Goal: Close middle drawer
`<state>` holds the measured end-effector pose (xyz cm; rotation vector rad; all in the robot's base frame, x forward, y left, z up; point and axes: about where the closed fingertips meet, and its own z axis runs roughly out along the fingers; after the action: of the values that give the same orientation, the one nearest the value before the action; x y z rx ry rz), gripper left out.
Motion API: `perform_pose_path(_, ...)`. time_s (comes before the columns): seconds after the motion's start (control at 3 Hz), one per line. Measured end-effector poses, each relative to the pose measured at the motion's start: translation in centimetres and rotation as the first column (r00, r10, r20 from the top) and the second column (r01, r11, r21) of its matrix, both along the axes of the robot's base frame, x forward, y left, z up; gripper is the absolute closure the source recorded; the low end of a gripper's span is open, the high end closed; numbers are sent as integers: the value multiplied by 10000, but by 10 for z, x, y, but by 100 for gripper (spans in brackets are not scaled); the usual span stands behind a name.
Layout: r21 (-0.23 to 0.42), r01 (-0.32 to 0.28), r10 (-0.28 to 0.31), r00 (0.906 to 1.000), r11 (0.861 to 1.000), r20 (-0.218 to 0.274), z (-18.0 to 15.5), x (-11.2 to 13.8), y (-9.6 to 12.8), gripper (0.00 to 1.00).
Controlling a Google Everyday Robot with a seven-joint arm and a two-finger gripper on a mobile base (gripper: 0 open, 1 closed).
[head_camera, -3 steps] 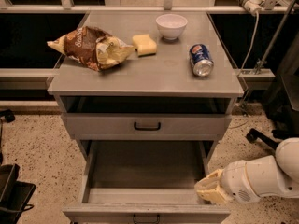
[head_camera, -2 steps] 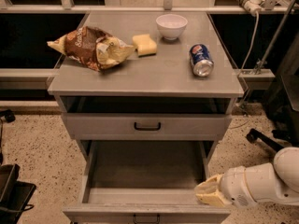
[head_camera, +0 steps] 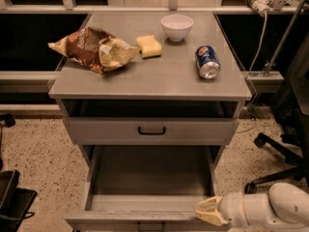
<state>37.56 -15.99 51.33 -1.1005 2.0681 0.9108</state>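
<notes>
I keep the tan-tipped white gripper (head_camera: 208, 211) at the right front corner of the wide grey metal middle drawer (head_camera: 149, 178), which stands fully open, probably to push it shut. The claw is shut.

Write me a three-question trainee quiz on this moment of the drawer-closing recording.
1. True or false: the middle drawer is pulled out and nothing lies inside it.
2. Where is the gripper? A) raised well clear of everything B) at the open drawer's front corner, on the picture's right C) out of view
3. Which item on the cabinet top lies on its side, nearest the edge on the picture's right?
Key: 1 true; 2 B; 3 the soda can.
</notes>
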Motion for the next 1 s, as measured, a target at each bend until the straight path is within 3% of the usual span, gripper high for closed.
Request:
perform_pose_path(0.33, 755, -39, 99, 9968, 9971, -799, -67, -4, 10, 100)
perform_pose_path(1.0, 776, -40, 105, 9965, 9970, -833, -59, -4, 10, 100)
